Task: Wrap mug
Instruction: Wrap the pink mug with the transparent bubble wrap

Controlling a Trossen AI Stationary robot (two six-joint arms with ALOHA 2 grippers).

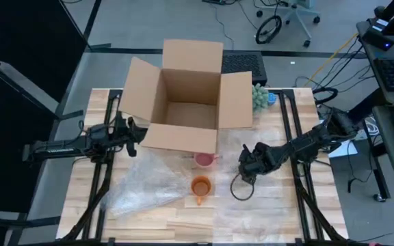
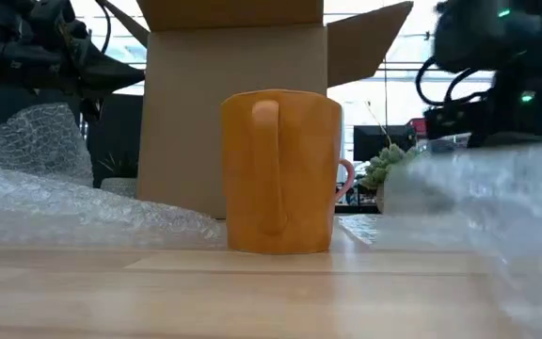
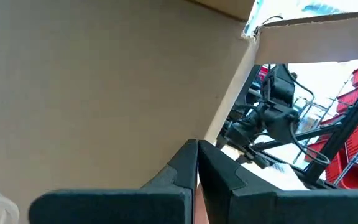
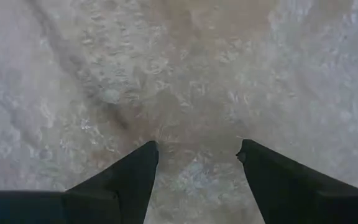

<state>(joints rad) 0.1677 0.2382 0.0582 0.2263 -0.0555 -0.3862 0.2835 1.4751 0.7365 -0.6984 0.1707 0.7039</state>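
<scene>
Cardboard is dominating: the open brown cardboard box is waiting at the bench's far side. Clear bubble wrap sheets are lying spread, I judge for rolling. The orange ceramic mug is standing upright between them. I am holding my right hand wide open and empty over wrap, my left hand closed and empty beside the box.

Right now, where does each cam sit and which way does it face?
High: overhead, straight down on the wooden slatted table; both arms show.
Low: table height, level at the orange ceramic mug; arms blurred above.
Left wrist: faces the open brown cardboard box; left hand shut.
Right wrist: looks down on the clear bubble wrap sheet; right hand open.
Shared: high and low both show mug and box.
</scene>
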